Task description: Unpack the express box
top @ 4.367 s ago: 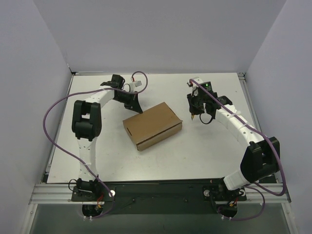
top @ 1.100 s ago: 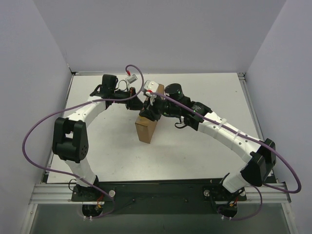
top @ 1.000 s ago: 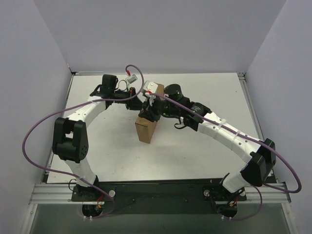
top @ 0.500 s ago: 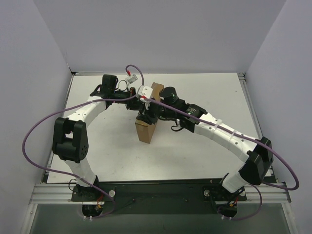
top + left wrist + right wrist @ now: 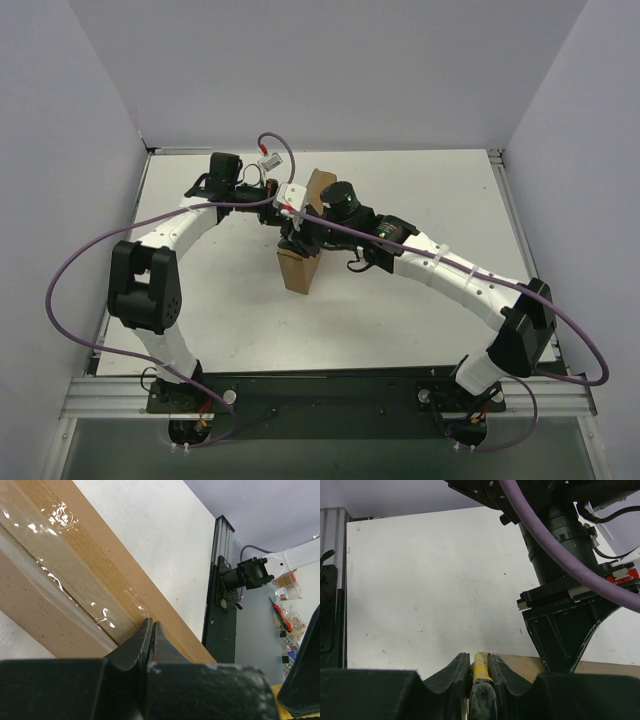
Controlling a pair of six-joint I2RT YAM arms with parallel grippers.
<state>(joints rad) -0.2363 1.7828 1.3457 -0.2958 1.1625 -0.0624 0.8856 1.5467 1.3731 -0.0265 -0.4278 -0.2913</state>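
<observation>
The brown express box [image 5: 298, 270] stands on one narrow side at the table's middle. A strip of clear tape [image 5: 55, 587] runs along its seam. My left gripper [image 5: 283, 214] is shut with nothing between its fingers, and its tips [image 5: 151, 628] lie against the box's taped face [image 5: 75, 545]. My right gripper [image 5: 300, 231] is over the box's upper edge [image 5: 517, 662], shut on a small yellow utility knife [image 5: 480, 669]. The knife's tip meets that edge. The left gripper's black body [image 5: 565, 625] is close on the right in the right wrist view.
Purple cables [image 5: 90, 250] loop off both arms over the white table [image 5: 430, 185]. Grey walls close in the left, back and right. A black rail [image 5: 223, 590] runs along the table's near edge.
Over the last second my right gripper has slid a little to the left along the box's upper edge with the knife. The left arm and the box have stayed put.
</observation>
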